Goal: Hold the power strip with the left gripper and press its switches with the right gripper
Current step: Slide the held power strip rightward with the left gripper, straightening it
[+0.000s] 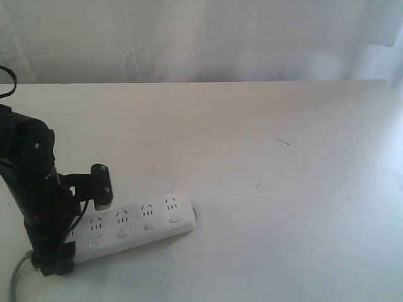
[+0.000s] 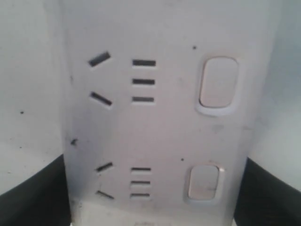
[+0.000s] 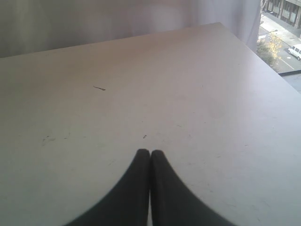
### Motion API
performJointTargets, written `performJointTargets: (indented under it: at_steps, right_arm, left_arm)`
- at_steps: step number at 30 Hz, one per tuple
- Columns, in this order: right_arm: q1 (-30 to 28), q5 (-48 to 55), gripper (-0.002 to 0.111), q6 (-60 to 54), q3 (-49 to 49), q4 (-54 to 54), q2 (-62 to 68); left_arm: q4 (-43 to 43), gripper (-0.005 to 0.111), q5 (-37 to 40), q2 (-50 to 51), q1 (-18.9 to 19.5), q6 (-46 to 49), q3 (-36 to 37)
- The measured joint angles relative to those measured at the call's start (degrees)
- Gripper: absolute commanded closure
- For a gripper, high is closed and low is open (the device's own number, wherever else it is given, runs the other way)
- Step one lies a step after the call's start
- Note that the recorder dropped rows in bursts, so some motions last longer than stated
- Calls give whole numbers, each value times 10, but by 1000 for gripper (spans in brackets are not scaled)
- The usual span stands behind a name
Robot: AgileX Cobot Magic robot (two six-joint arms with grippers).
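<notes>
The white power strip (image 1: pixel 141 221) lies on the table at the near left, its grey cord (image 1: pixel 17 278) trailing off the left end. The black left arm covers that end. My left gripper (image 1: pixel 58 250) is shut on the power strip: in the left wrist view its black fingers (image 2: pixel 33 193) press both long edges of the strip (image 2: pixel 155 127). Several switches (image 1: pixel 150 226) show in a row; two switches (image 2: pixel 217 84) show close up. My right gripper (image 3: pixel 150 153) is shut and empty above bare table, out of the exterior view.
The white table (image 1: pixel 264 157) runs back to a pale curtain (image 1: pixel 201 38). A small dark mark (image 1: pixel 283 141) lies right of centre. In the right wrist view the table edge (image 3: pixel 263 61) borders a window onto a street.
</notes>
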Motion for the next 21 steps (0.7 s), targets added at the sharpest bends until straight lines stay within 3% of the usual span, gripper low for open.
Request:
performJointTargets:
  at_steps: [2, 3, 12, 21]
  right_arm:
    - [0, 0, 108, 0, 0, 0, 0]
    - [0, 0, 108, 0, 0, 0, 0]
    - [0, 0, 108, 0, 0, 0, 0]
    - [0, 0, 108, 0, 0, 0, 0]
  left_arm:
    - [0, 100, -3, 0, 0, 0, 0]
    - [0, 106, -4, 0, 0, 0, 0]
    - [-24, 107, -75, -2, 0, 143, 0]
    - [-206, 107, -136, 0, 0, 353, 0]
